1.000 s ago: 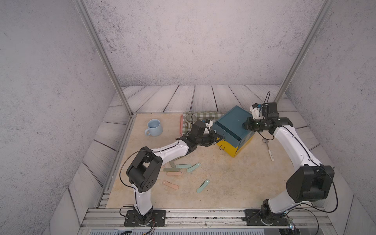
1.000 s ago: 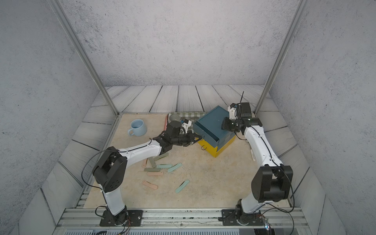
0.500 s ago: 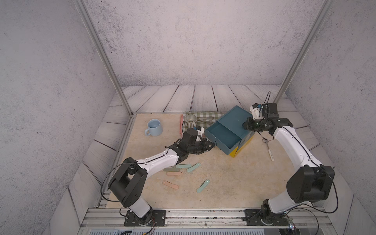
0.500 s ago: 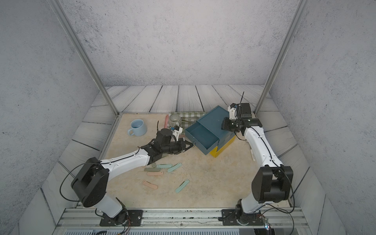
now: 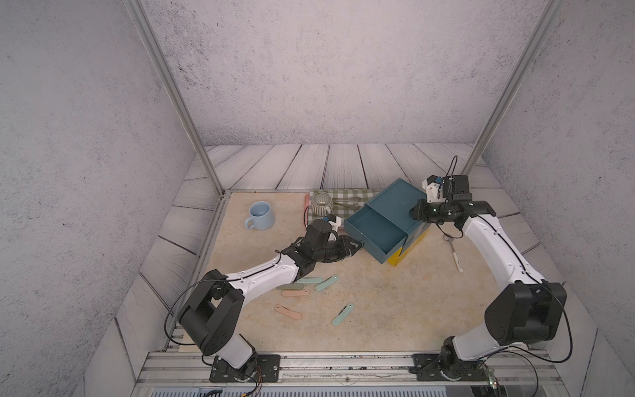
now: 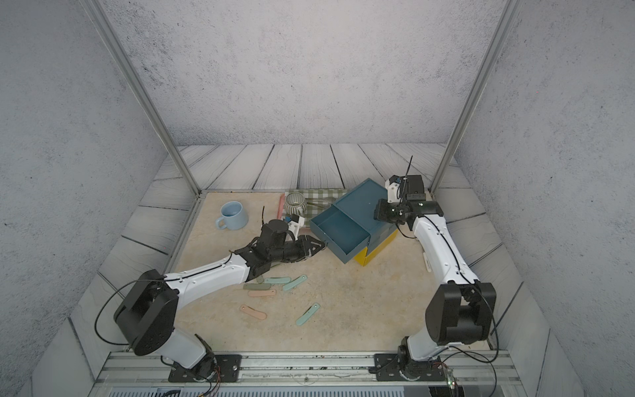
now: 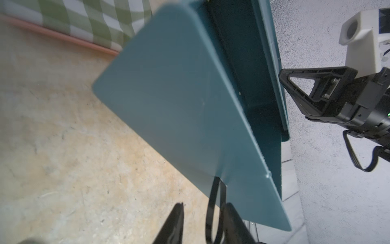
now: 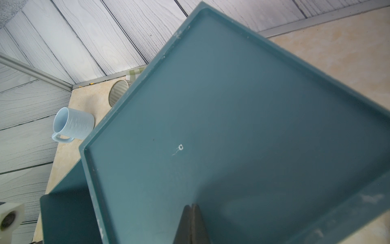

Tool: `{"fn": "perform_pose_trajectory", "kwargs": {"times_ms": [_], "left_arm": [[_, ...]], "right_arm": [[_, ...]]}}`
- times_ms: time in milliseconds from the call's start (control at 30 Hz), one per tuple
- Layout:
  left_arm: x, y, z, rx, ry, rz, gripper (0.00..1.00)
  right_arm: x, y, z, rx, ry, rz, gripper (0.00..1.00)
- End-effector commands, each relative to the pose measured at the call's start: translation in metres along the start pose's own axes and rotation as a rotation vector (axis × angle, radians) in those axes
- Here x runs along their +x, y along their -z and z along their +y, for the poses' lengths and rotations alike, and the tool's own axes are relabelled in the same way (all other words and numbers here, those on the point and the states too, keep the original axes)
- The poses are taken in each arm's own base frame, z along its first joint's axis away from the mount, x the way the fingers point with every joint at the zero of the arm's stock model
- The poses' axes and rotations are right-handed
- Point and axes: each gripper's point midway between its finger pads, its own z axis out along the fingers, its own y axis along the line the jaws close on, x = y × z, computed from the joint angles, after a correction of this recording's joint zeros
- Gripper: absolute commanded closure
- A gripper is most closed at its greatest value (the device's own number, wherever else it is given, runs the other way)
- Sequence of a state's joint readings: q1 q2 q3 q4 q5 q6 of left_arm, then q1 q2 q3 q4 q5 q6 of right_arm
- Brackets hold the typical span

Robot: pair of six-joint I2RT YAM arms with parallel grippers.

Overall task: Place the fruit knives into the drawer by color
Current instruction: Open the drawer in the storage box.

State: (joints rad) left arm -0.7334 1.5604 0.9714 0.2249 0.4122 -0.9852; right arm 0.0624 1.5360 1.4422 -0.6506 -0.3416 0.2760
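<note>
**Desk:** Where is the chest on your screen?

**Me:** I have the small cube-shaped drawer chest with the dark teal shell (image 5: 398, 201) right of centre in both top views, turned corner-on to me. Its top drawer (image 5: 372, 228) stands slid out toward the left of the frame, with yellow fronts (image 5: 414, 244) showing beneath it.

**Desk:** And your left tool?

**Me:** My left gripper (image 7: 204, 206) is at the front of that drawer, along the bottom edge of the left wrist view. Its fingers are spread, and the black ring pull (image 7: 215, 186) hangs between them. I can't tell whether either finger touches the loop.

**Desk:** The right one?

**Me:** My right gripper (image 8: 192, 211) has its fingers pressed together with nothing between them. The tip points at the chest's flat top, and I can't tell if it makes contact.

**Desk:** Where are the knives?

**Me:** I see at least six small flat fruit knives (image 5: 294, 293) on the beige tabletop (image 5: 395, 309), lower centre of the top views, below my left arm. Two pale teal ones (image 5: 327, 282) lie end to end, with an olive grey-green one (image 5: 288, 286) just left of them. Two salmon pink ones (image 5: 288, 311) lie beneath. A third teal knife (image 5: 342, 313) lies apart, further right.

**Desk:** Anything else?

**Me:** A light blue ceramic mug (image 5: 262, 214) stands upper left of the chest.
</note>
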Motion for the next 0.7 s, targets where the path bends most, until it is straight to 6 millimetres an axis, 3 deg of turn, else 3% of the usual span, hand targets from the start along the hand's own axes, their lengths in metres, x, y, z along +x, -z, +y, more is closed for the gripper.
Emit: {"fn": "perform_pose_trajectory", "kwargs": {"times_ms": [0,333,467,567,667], "left_arm": [[-0.003,0.005,-0.005,0.0,-0.027,-0.015,0.49],[-0.011,0.036,-0.022,-0.018,-0.131,-0.066,0.22],[-0.014,0.052,-0.032,-0.013,-0.182,-0.091,0.19],[-0.015,0.071,-0.025,-0.084,-0.229,-0.119,0.19],[-0.01,0.1,0.0,-0.253,-0.297,-0.096,0.19]], "right_arm": [[0.034,-0.007,-0.011,0.039,-0.037,0.12,0.98],[0.033,-0.006,-0.01,0.034,-0.033,0.118,0.98],[0.033,-0.005,-0.009,0.033,-0.031,0.117,0.97],[0.033,-0.002,-0.01,0.041,-0.022,0.118,0.97],[0.034,0.002,-0.01,0.051,-0.01,0.122,0.95]]}}
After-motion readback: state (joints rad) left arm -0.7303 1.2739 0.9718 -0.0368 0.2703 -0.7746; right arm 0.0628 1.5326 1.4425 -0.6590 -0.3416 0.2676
